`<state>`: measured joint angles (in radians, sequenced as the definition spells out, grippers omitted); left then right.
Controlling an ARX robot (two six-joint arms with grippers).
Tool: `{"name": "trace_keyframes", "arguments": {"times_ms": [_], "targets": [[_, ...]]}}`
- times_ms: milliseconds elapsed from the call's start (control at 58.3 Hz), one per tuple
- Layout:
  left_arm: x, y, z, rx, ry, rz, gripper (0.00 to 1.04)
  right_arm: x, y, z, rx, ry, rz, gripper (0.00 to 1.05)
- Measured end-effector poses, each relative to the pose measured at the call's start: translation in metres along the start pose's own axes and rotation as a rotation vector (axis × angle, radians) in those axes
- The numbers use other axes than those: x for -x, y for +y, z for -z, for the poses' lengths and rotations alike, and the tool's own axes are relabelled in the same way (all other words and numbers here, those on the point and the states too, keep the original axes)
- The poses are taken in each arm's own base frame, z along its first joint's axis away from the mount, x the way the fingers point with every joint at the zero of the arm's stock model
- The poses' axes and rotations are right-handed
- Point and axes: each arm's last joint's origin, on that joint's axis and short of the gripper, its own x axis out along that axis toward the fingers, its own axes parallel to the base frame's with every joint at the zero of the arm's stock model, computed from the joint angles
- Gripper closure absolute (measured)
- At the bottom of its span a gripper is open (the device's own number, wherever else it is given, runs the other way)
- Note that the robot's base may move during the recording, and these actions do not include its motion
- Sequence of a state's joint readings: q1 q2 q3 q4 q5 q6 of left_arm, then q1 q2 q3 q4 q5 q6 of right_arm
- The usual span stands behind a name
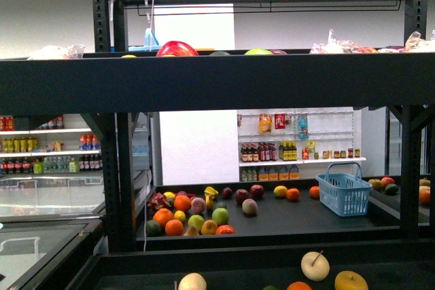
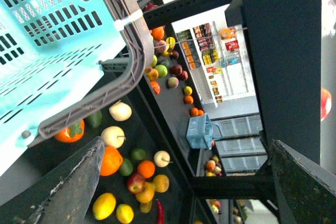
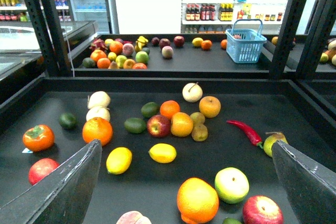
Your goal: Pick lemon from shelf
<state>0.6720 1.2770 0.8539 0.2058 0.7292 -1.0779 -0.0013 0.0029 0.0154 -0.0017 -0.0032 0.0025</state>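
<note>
Lemon (image 3: 119, 160) lay on the shelf (image 3: 157, 84) tray.
Right gripper (image 3: 186, 145) and left gripper (image 2: 186, 145) both hung with jaws wide apart (nothing held); the lemon sat at the right gripper's 11 o'clock, just beside an orange (image 3: 97, 130).

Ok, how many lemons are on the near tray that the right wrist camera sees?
2. One lemon lies near the big orange, the other lemon near the red apple. More could be hidden behind the right gripper's fingers; the far tray's yellow fruit are too small to tell.
</note>
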Motion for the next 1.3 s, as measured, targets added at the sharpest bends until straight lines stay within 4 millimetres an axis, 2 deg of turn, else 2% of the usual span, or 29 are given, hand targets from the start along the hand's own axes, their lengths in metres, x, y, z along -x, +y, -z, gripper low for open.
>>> {"name": "trace_keyframes", "arguments": {"times_ms": [154,360,634,926,1046,1166,1303], "targets": [[-0.030,0.016,-0.027,0.109,-0.019,-0.015,0.08,0.000,0.000,0.000,0.000,0.000,0.000,0.07],[-0.057,0.021,-0.053,0.164,-0.042,0.010,0.08,0.000,0.000,0.000,0.000,0.000,0.000,0.07],[-0.093,0.040,-0.072,0.214,-0.074,-0.001,0.08,0.000,0.000,0.000,0.000,0.000,0.000,0.07],[-0.125,0.033,-0.077,0.200,-0.088,0.013,0.09,0.000,0.000,0.000,0.000,0.000,0.000,0.07],[-0.129,0.028,-0.078,0.196,-0.092,0.016,0.27,0.000,0.000,0.000,0.000,0.000,0.000,0.07],[-0.134,0.032,-0.076,0.211,-0.090,-0.011,0.48,0.000,0.000,0.000,0.000,0.000,0.000,0.07],[-0.138,0.033,-0.071,0.200,-0.080,-0.027,0.77,0.000,0.000,0.000,0.000,0.000,0.000,0.07]]}}
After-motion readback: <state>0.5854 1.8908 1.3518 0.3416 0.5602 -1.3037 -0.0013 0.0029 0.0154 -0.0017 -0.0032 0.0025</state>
